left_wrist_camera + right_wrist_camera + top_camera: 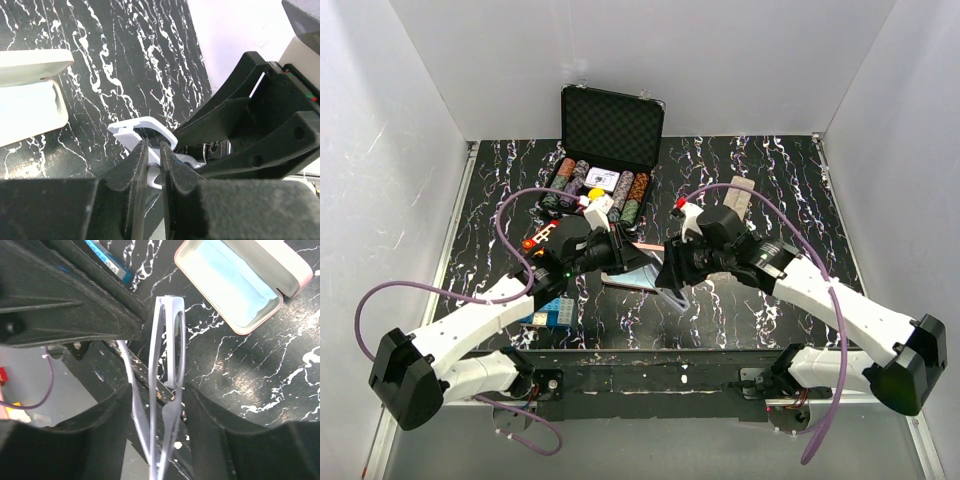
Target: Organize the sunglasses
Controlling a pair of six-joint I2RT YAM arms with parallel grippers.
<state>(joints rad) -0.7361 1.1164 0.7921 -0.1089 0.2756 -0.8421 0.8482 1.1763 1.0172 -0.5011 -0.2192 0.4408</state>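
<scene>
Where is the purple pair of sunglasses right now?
Mid-table in the top view, the purple sunglasses sit between the right gripper's fingers, just right of the open pink case.

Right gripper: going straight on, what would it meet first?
The right gripper straddles the purple sunglasses; beyond them, likely bare tabletop, between the left gripper and the open pink case; depth unclear.

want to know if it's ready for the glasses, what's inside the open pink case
Only a light blue cloth lies inside the pink case, covering its floor. The purple sunglasses are outside it. Anything under the cloth is hidden.
</scene>
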